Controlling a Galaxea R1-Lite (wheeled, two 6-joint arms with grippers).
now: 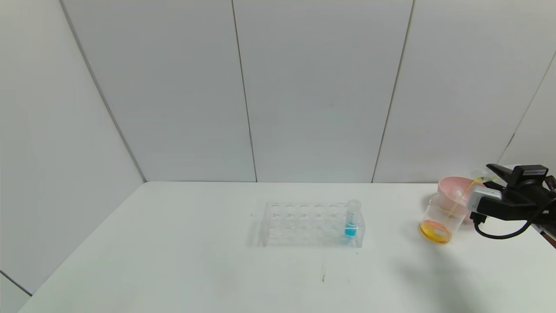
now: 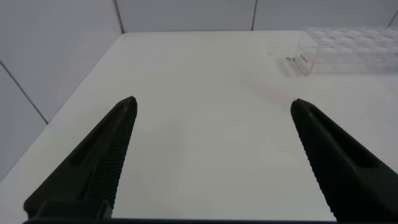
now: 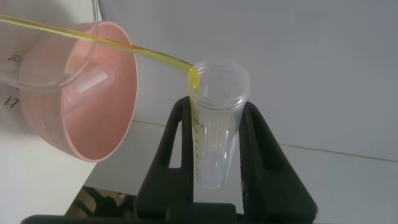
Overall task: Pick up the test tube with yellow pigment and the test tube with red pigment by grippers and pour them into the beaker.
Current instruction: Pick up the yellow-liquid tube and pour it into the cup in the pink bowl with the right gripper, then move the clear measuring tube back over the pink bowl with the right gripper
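We saw the right tool (image 3: 214, 155) clamped on the yellow tube (image 3: 216, 124), tipped over at the counter's (image 1: 173, 261) right edge. A thin yellow stream (image 3: 93, 40) ran from the tube mouth into the beaker (image 1: 441, 219), which held orange-yellow liquid and stood just in front of the pink bowl (image 1: 451, 187). Left tool (image 2: 211, 155) hung open over bare counter, away from the rack (image 1: 310, 224). Rack held one blue tube (image 1: 352, 219). We could not see a red tube.
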